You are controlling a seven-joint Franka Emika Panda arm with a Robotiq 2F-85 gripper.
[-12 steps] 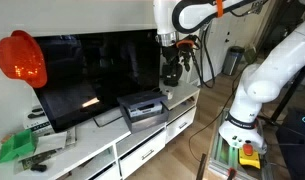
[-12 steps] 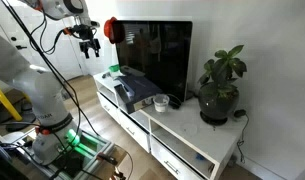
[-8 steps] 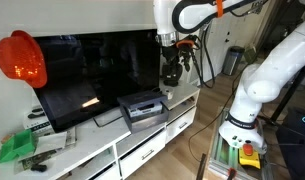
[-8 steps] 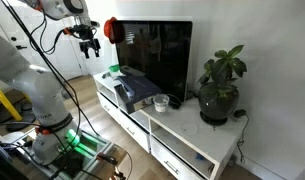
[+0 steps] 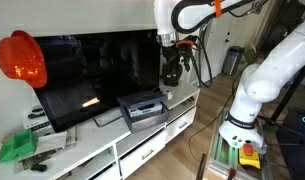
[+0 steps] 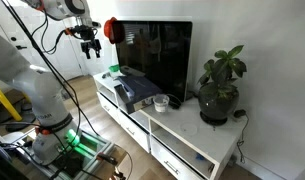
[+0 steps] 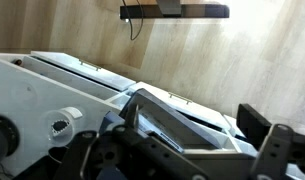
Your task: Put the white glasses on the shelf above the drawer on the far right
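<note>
End effector (image 6: 91, 46) hangs in midair, fingers (image 7: 276, 152) spread wide, touching nothing.

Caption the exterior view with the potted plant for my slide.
Open gripper hangs high at one end of the white TV stand, away from the glass near the potted plant.

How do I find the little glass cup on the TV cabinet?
Find the big black TV on the long white cabinet. In front of its lower corner, between the dark flat box and the potted plant, stands the small glass. It is the only small, pale, cup-shaped thing there.
</note>
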